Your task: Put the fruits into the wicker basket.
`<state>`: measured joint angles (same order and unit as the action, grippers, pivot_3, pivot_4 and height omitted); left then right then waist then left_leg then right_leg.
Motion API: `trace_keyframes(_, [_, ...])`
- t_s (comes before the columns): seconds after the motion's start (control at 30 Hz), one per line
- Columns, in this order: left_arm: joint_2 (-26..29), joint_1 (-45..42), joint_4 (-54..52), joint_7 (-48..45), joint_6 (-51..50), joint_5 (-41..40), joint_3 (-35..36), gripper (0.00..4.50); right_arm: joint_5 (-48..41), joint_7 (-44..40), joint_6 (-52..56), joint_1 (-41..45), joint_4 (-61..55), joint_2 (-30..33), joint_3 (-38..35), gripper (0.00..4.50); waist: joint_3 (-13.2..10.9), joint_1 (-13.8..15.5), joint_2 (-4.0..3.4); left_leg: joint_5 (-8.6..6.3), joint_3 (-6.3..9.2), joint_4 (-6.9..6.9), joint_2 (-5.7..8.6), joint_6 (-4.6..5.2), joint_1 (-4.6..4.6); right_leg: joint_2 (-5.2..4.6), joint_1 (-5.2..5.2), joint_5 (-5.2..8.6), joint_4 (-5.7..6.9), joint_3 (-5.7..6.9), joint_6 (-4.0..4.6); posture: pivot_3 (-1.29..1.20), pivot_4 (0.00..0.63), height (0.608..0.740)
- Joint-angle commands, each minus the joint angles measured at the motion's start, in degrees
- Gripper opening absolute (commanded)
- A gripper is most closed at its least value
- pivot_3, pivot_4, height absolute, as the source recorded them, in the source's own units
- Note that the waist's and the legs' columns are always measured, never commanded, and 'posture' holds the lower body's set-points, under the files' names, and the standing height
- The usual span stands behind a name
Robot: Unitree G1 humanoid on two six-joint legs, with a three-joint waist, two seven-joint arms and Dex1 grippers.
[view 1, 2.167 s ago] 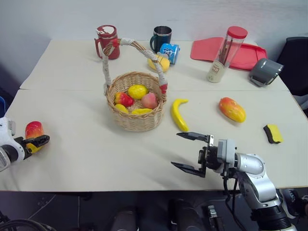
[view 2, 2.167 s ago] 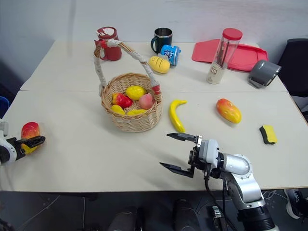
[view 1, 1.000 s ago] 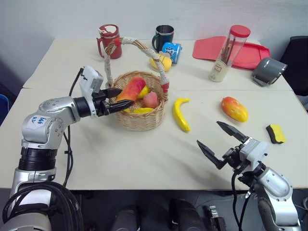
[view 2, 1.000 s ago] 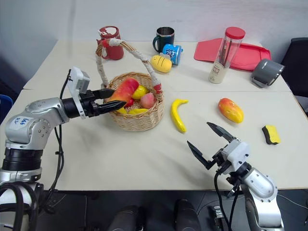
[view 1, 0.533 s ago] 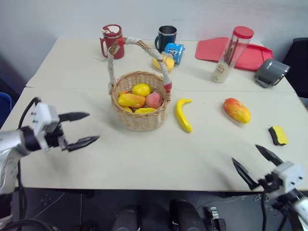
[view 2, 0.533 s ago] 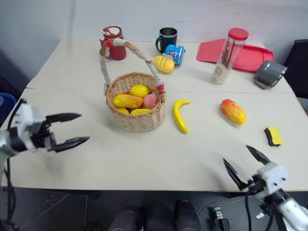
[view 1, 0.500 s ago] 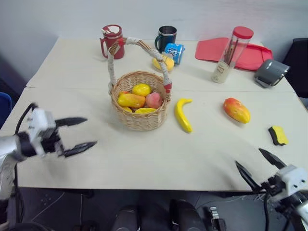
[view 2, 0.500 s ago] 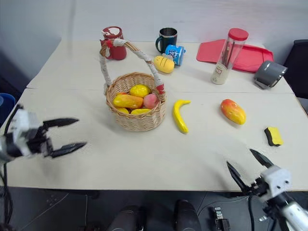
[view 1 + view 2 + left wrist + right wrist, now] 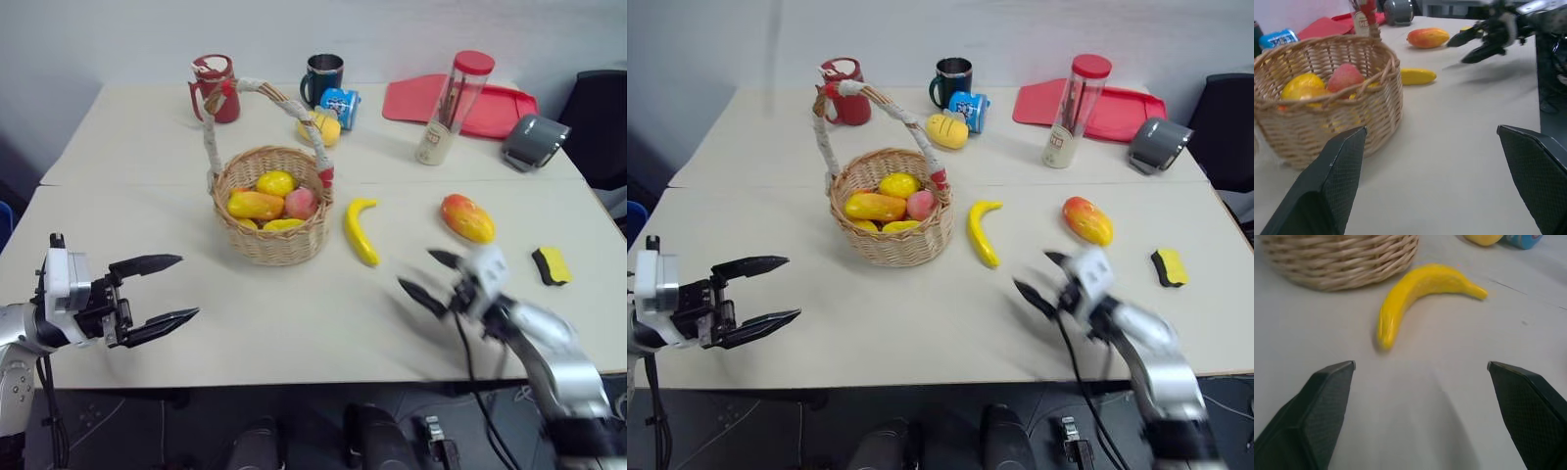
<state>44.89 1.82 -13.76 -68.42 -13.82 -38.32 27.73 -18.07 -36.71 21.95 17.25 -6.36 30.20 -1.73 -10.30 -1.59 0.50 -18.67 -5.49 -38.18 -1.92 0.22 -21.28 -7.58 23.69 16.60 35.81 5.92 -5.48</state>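
The basket (image 9: 271,217) on the counter (image 9: 294,313) holds some fruits. Right jaws (image 9: 429,276) are wide apart, facing the banana (image 9: 360,231) to grab it. Left jaws (image 9: 155,290) are apart, empty, off to the side

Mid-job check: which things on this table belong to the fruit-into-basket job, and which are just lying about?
Job:
wicker basket, with fruits inside
banana, on the table
mango, on the table

Lying about:
red mug
dark mug
blue can
yellow toy beside the can
red tray
red-capped bottle
grey cup
sponge
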Motion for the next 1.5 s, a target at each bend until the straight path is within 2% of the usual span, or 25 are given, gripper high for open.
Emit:
trace_keyframes(0.03, [-0.58,0.38,-2.68,2.16,0.51,-0.61,0.84,4.47,3.15,4.32,8.71,8.09,4.10,-3.07,4.55,4.50,0.00,0.11,0.01,0.00,0.02,0.01,-0.03,0.00,-0.01,0.04,-0.02,0.02,0.00,0.06,0.04,0.00,0.150,0.740])
trace_keyframes(0.1, [-1.23,1.28,-4.39,3.79,0.70,-0.61,1.29,4.47,5.40,6.15,12.51,15.09,9.27,-5.76,7.52,4.50,-0.01,-0.05,0.00,-0.03,-0.06,0.00,0.05,0.06,-0.06,0.12,-0.01,0.02,-0.05,0.16,0.03,0.00,0.150,0.740])
trace_keyframes(0.2, [-1.77,3.39,-6.52,5.20,0.13,-1.06,2.35,4.47,6.33,6.87,17.72,19.26,12.83,-7.51,9.01,4.50,0.00,-0.08,0.01,-0.07,-0.21,-0.07,0.17,0.29,-0.14,0.07,0.01,-0.06,-0.12,0.15,-0.12,0.00,0.150,0.740])
trace_keyframes(0.3, [-1.96,5.56,-7.69,6.00,0.25,-1.24,3.35,4.50,7.78,5.32,17.84,20.84,14.52,-7.40,10.97,3.95,0.00,0.08,0.01,-0.12,-0.20,-0.11,0.23,0.40,-0.18,0.00,-0.01,-0.08,-0.19,0.16,-0.16,0.00,0.150,0.740])
trace_keyframes(0.47, [-2.41,7.18,-9.03,7.54,0.45,-1.60,4.23,4.50,5.72,-0.26,16.59,19.77,11.11,-4.77,9.42,2.25,0.00,-0.08,0.01,-0.12,-0.20,-0.13,0.19,0.39,-0.19,0.05,-0.02,-0.12,-0.20,0.17,-0.22,0.00,0.150,0.740])
trace_keyframes(0.57, [-2.71,7.99,-9.49,8.05,0.56,-1.45,4.33,4.50,0.84,-8.66,14.65,14.57,4.30,0.13,6.13,1.33,0.00,0.03,0.01,-0.11,-0.19,-0.12,0.18,0.38,-0.18,0.07,-0.01,-0.12,-0.19,0.18,-0.22,0.00,0.150,0.740])
trace_keyframes(0.67, [-2.75,8.50,-9.45,8.42,0.53,-1.50,4.66,4.50,-3.91,-20.53,10.18,8.11,-3.00,7.55,3.85,0.55,-0.01,0.39,0.01,-0.16,-0.18,-0.06,0.20,0.45,-0.19,0.07,-0.07,-0.12,-0.33,0.23,-0.24,0.00,0.150,0.740])
trace_keyframes(0.77, [-2.98,8.75,-8.88,8.86,0.48,-1.87,5.35,4.50,-12.02,-33.27,10.82,4.23,-11.34,13.96,3.84,0.55,-0.02,0.12,0.03,-0.22,-0.23,-0.10,0.21,0.55,-0.16,0.08,-0.16,-0.20,-0.46,0.22,-0.37,0.00,0.150,0.740])
trace_keyframes(0.9, [-3.59,8.64,-8.34,9.95,0.22,-2.50,6.04,4.50,-17.84,-33.24,16.09,7.94,-16.85,12.53,6.19,0.55,-0.03,-0.64,0.08,-0.27,-0.36,-0.09,0.02,0.50,0.12,0.08,-0.26,-0.20,-0.55,0.07,-0.37,0.00,0.150,0.740])
trace_keyframes(1.0, [-4.10,8.87,-8.17,10.84,-0.15,-3.05,6.59,4.50,-20.91,-27.31,19.71,15.58,-17.37,4.86,7.95,0.55,-0.03,-0.36,0.08,-0.18,-0.32,-0.07,-0.02,0.30,0.12,0.03,-0.11,-0.16,-0.39,0.07,-0.24,0.00,0.150,0.740])
trace_keyframes(1.13, [-4.43,8.83,-8.13,11.82,-0.28,-3.27,6.92,4.50,-13.61,-14.24,23.49,26.29,-11.94,-4.96,12.70,0.55,-0.02,-0.27,0.06,-0.13,-0.31,-0.07,-0.02,0.17,0.03,-0.04,0.04,-0.12,-0.19,0.04,-0.16,0.00,0.150,0.740])
trace_keyframes(1.23, [-4.68,8.73,-8.49,12.47,-0.32,-3.33,6.87,4.50,-13.23,-2.65,27.93,30.20,-6.90,-12.69,8.99,0.55,0.03,0.16,0.15,-0.16,-0.20,-0.08,0.01,0.15,-0.08,-0.04,0.03,-0.11,-0.17,0.15,-0.13,0.00,0.150,0.740])
trace_keyframes(1.37, [-5.06,9.43,-8.98,12.98,-0.33,-3.46,7.18,4.50,-11.90,0.63,29.62,32.15,-5.91,-14.32,9.60,1.91,0.03,0.00,0.15,-0.22,-0.17,-0.11,0.23,0.36,-0.26,-0.08,0.04,-0.12,-0.24,0.18,-0.15,0.00,0.150,0.740])
trace_keyframes(1.5, [-5.17,9.59,-9.07,13.12,-0.31,-3.44,7.02,4.50,-13.43,-1.46,28.06,30.75,-7.86,-14.28,9.71,3.29,0.03,-0.15,0.15,-0.29,-0.33,-0.10,0.20,0.47,-0.25,-0.02,0.06,-0.14,-0.32,0.30,-0.20,0.00,0.150,0.740])
